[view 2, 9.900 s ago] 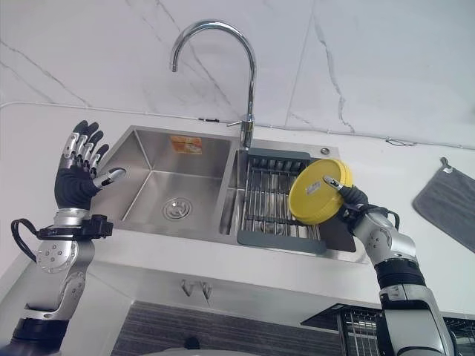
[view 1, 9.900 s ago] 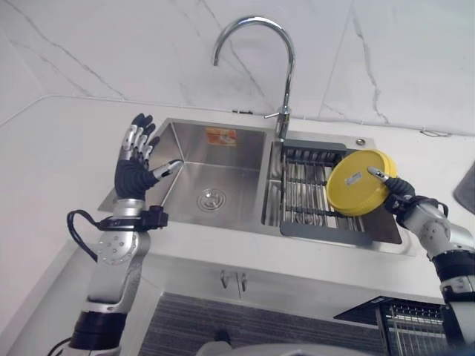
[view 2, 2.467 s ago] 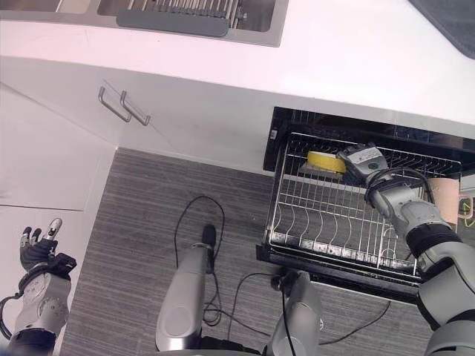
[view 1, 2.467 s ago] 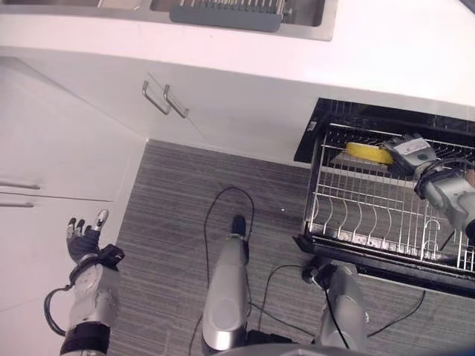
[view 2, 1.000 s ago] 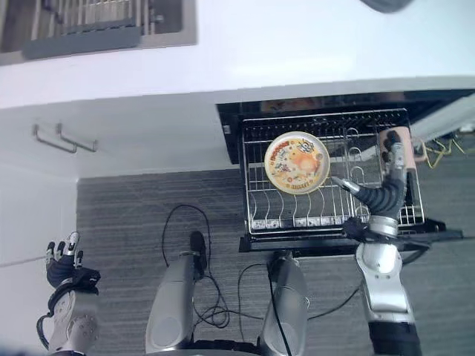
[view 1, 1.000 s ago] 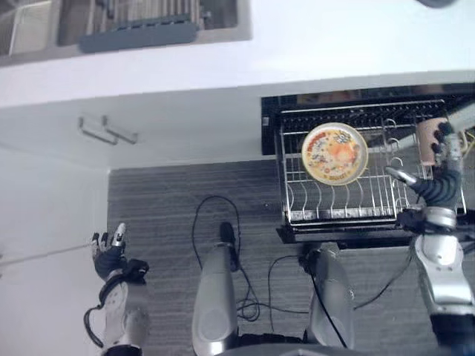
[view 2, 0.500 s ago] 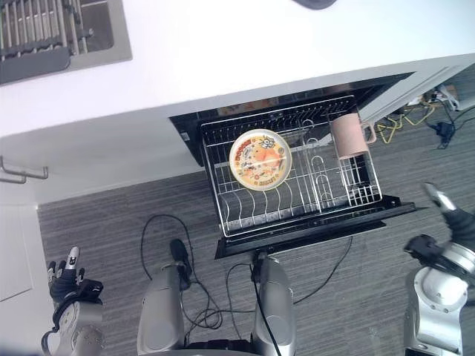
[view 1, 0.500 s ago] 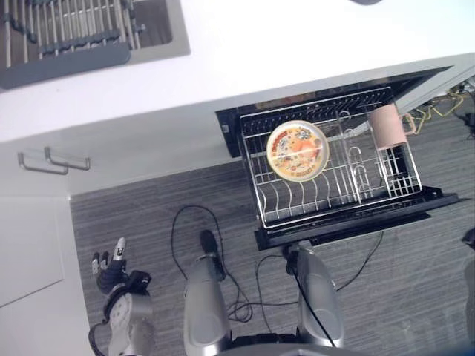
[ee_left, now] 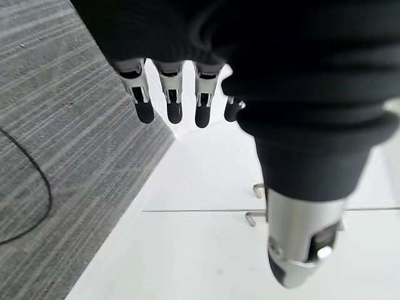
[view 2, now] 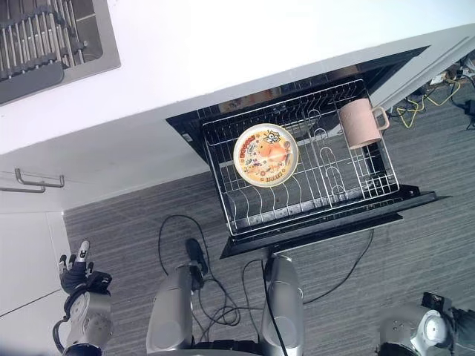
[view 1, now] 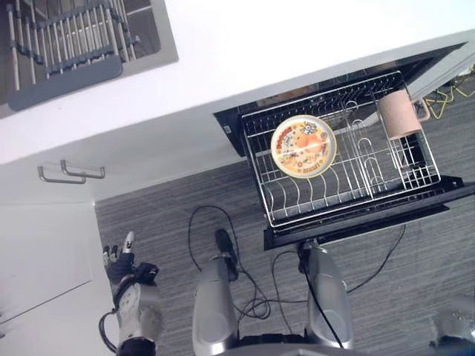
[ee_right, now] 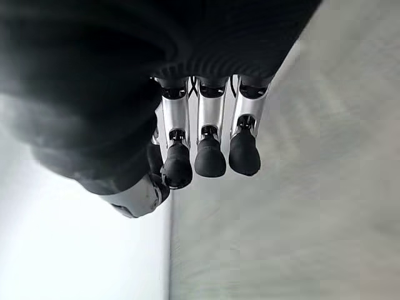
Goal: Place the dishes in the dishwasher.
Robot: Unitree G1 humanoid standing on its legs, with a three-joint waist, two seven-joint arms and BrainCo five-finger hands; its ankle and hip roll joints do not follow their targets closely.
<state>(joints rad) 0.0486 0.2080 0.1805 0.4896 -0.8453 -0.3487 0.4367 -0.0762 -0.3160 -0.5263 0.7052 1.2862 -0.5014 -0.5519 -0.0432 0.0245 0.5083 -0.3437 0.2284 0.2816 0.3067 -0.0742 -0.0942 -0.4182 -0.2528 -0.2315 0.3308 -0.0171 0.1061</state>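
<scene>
plate [view 1: 302, 146] in dishwasher rack [view 1: 386, 176] (leaning), left hand [view 1: 118, 261] far off, empty

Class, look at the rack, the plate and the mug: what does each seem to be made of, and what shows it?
Rack: thin, pale wire, probably coated metal.
Plate: glossy, with a printed picture and cream rim, so plastic or glazed ceramic.
Mug: smooth matte pink with a handle, likely ceramic or plastic.

White countertop [view 2: 223, 44], steel sink [view 1: 82, 44], white cabinets w/ handles [view 1: 70, 174], grey striped floor [view 2: 415, 133].
</scene>
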